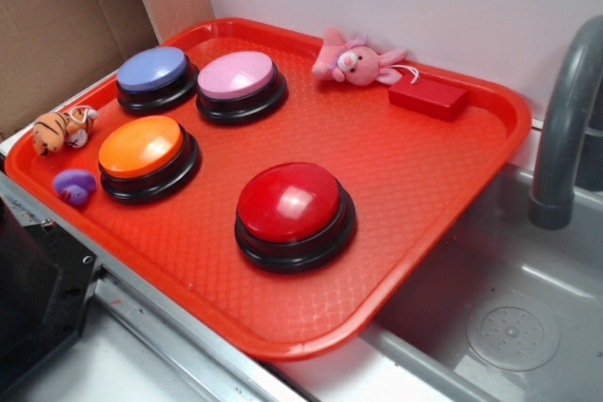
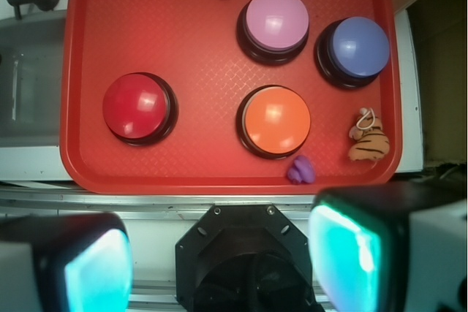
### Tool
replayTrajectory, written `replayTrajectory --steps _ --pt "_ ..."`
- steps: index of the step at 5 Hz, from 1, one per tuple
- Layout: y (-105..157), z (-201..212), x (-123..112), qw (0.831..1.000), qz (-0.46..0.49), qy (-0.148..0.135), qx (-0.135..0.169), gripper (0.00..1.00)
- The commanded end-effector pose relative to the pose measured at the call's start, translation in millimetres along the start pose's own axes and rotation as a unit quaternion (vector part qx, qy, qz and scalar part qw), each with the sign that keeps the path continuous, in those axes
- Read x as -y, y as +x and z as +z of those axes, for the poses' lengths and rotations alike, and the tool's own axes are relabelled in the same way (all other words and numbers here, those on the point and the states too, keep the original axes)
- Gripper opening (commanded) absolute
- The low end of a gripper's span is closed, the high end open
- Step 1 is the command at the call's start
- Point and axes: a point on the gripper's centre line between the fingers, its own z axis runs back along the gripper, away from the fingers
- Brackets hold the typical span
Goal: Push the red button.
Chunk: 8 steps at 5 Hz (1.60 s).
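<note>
- Wrist view looks straight down on a red tray (image 2: 205, 158), the largest thing in sight, lying on the bench beside a grey sink (image 1: 509, 298) with a faucet (image 1: 565, 129).
- Two fingers (image 2: 351, 253) fill the bottom corners of the wrist view, standing wide apart with nothing between them; they hang above the bench edge, short of the tray's near rim.
- Red button (image 2: 137, 106), a glossy dark-red dome on a round black base, sits on the left part of the tray in the wrist view, well apart from the fingers, ahead of the left one. In the exterior view the red button (image 1: 292, 202) is the dome nearest the sink.
- Orange button (image 2: 276, 120) sits near the tray's middle, ahead of the gap between the fingers.
- Pink button (image 2: 276, 20) and blue button (image 2: 358, 47) sit side by side at the far part of the tray.
- Small red block (image 1: 429, 94) lies at the far rim, just beside a pink plush bunny (image 1: 356, 61).
- Tiger toy (image 2: 365, 144) and a smaller purple toy (image 2: 300, 171) lie near the orange button.
</note>
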Motion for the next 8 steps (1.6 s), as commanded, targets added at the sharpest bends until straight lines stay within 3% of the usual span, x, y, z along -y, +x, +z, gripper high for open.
replayTrajectory --steps 1,2,3,4,5,7,8 --pt "0.0 0.0 0.0 1.000 0.000 0.000 0.000 1.00" --pt "46.0 -43.7 15.2 0.992 -0.126 0.009 -0.016 1.00" --pt "77.2 -84.2 44.9 0.968 -0.250 0.025 -0.016 1.00" --pt "73.2 -125.4 68.3 0.930 -0.366 0.023 -0.020 1.00" --pt "64.6 -157.9 79.5 0.925 -0.379 0.022 0.024 1.00" --pt "78.1 -189.2 92.8 0.916 -0.400 0.026 -0.001 1.00" --pt "84.8 -196.1 96.8 0.912 -0.410 0.011 -0.011 1.00"
